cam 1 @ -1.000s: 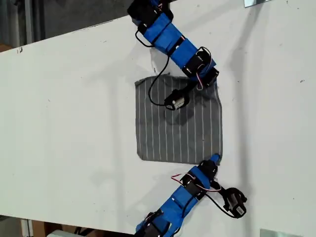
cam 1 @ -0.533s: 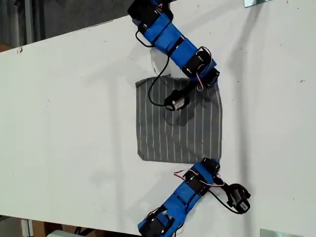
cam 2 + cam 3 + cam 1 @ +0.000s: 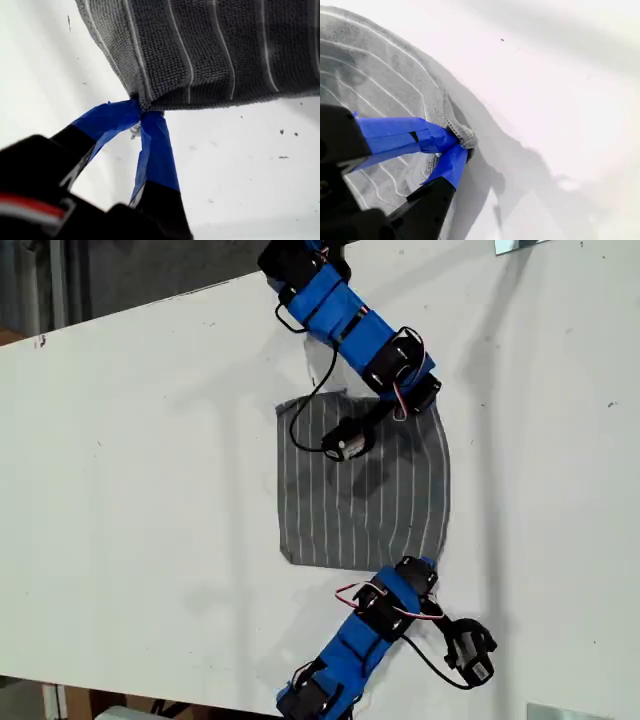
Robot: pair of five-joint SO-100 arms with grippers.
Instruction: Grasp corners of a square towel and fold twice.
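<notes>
Grey striped towel (image 3: 360, 485) on white table, two corners (image 3: 144, 106) lifted

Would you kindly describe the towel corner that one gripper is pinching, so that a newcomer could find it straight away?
Start at the white table and find the grey striped towel lying at its middle. Of the corners, take the one toward the exterior view's lower right, where an arm reaches in from the bottom edge. Unlike the free corners toward that view's left, a blue gripper is shut on its tip.
</notes>
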